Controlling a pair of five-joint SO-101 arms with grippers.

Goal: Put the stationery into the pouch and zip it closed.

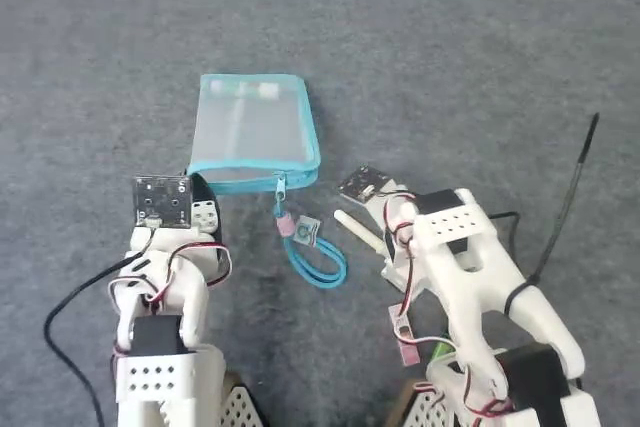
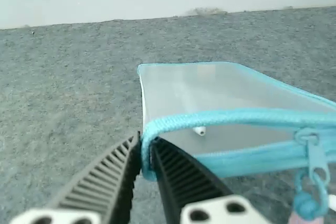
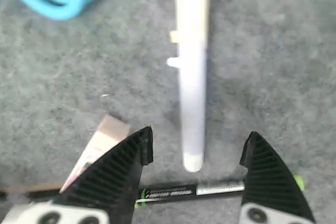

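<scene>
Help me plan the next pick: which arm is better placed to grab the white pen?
Right. The right hand is open, straddling the end of the white pen. The left hand is shut on the pouch rim, holding it open.

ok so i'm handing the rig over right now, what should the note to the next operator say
Left gripper: shut on the near corner of the pouch rim, with the mouth gaping open.
Right gripper: open, poised over the white pen lying on the table, not gripping it.
Beside it on the table: pink eraser and black pen.
Done: pouch is unzipped, slider at the mouth's other end. Something white seems to be inside; I can't tell what.
Left: load the pen, eraser and black pen, then zip closed.
</scene>
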